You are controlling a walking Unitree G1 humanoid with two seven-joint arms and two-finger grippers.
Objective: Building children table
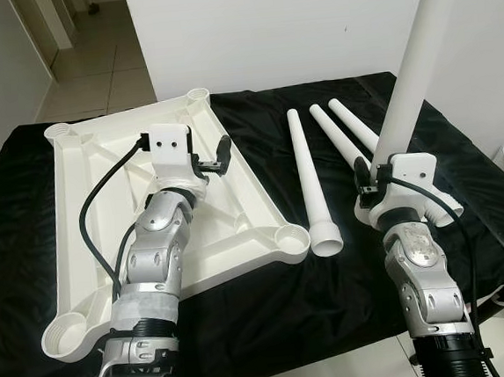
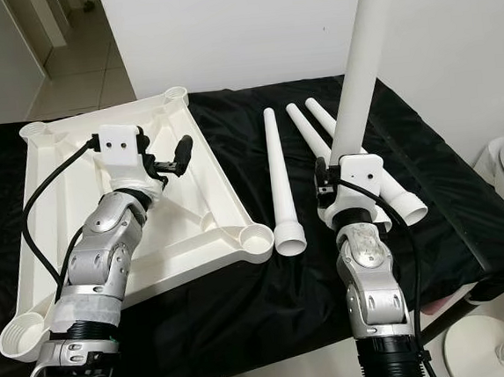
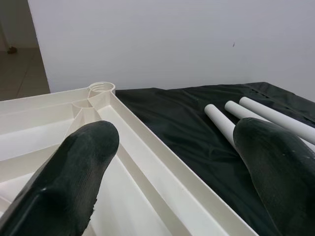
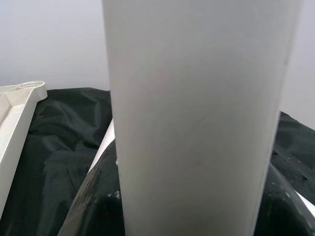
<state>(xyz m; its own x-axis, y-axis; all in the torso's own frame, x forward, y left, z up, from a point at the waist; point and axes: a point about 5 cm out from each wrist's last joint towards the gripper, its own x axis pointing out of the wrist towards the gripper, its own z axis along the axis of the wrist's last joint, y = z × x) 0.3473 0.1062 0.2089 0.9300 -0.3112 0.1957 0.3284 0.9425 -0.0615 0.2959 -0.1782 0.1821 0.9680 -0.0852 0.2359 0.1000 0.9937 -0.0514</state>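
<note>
- The held table leg (image 1: 410, 60) stands nearly upright in the right hand (image 1: 368, 183), its long axis running up and slightly to the robot's right, out past the top of the head views. Its lower end sits at the hand, over the right part of the black-draped counter (image 1: 272, 319).
- The right hand's fingers (image 4: 96, 196) are pinched on the leg's lower part; the right wrist view shows the white tube close up with black pads on either side of it.
- The upturned tabletop (image 1: 90, 255) lies flat on the left half of the counter, ribbed underside up, with a round screw socket at each corner. The nearest to the held leg is the socket (image 1: 289, 237) at the corner by the robot's middle, to the left of the right hand and lower than the leg's base.
- My reading: the leg must travel leftward and down, staying upright, so its base meets that socket; the right arm is already the nearer one.
- The left hand (image 1: 212, 163) hovers over the tabletop's right rim, its fingers (image 3: 74, 167) spread apart and holding nothing.
- Three spare legs (image 1: 308, 175) lie side by side on the cloth one between the tabletop and the right hand, the other two beneath and beyond that hand, long axes running away from the robot.
</note>
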